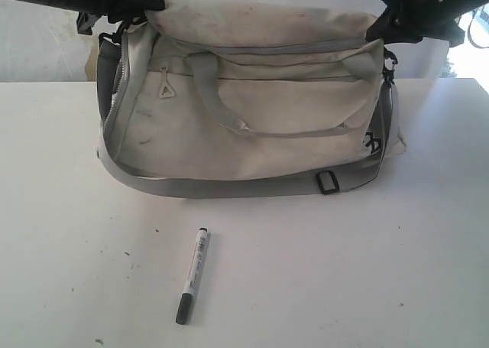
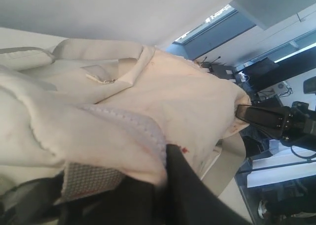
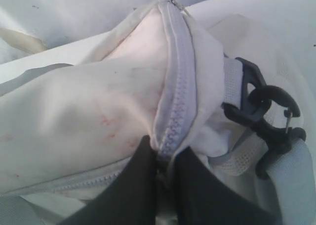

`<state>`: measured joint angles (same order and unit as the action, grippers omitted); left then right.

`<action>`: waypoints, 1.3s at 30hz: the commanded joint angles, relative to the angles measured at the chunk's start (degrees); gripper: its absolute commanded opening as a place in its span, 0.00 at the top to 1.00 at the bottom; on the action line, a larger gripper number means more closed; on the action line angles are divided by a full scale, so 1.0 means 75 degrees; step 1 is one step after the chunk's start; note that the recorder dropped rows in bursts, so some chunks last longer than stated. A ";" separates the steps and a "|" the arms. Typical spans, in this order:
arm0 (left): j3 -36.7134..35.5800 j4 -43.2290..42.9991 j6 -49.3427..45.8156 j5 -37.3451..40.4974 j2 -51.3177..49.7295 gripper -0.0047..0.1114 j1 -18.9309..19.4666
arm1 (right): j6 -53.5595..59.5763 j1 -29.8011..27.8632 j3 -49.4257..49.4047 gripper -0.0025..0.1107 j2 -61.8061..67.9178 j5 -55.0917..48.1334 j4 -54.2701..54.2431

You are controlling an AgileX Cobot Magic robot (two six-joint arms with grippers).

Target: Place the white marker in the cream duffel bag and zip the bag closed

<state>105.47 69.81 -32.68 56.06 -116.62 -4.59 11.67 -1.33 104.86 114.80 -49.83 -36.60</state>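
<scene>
Marker (image 1: 193, 275) lay unbagged on my bench (image 1: 367, 287); left claw (image 1: 150, 0) and right claw (image 3: 165, 153) each clamped bag (image 1: 252, 126); no step done.

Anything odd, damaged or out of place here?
No visible damage. The cream duffel bag is grubby, with reddish specks and dark smudges; the left gripper and right gripper pinch its top corners. The white marker lies outside it on the table.

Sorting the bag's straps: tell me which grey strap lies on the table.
The shoulder strap, curving in front of the cream duffel bag; the shorter handle rests on its front panel.
</scene>
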 commanded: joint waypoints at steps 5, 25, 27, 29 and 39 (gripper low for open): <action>0.0019 -0.0092 -0.0067 0.0242 0.0200 0.96 0.0037 | 0.0015 -0.0157 0.0073 0.98 -0.0054 0.0212 0.0505; -0.2127 0.2054 -0.1770 -0.0322 0.0803 0.96 -0.1046 | -0.0610 -0.0842 0.0090 0.98 -0.0054 0.0165 0.0520; -0.2256 0.2351 -0.2034 -0.0303 0.0803 0.96 -0.1197 | -0.0610 -0.0842 0.0090 0.98 -0.0054 0.0165 0.0533; -0.2311 0.2650 -0.2275 -0.0295 0.0803 0.96 -0.1303 | -0.0610 -0.0856 0.0090 0.98 -0.0054 0.0165 0.0534; -0.2330 0.0993 -0.2352 -0.1478 0.0789 0.96 -0.1324 | -0.0305 -0.0855 0.0090 0.98 0.0281 -0.0166 0.0536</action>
<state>88.00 79.18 -49.77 46.96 -111.63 -14.56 8.58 -7.31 104.99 116.16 -52.47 -33.45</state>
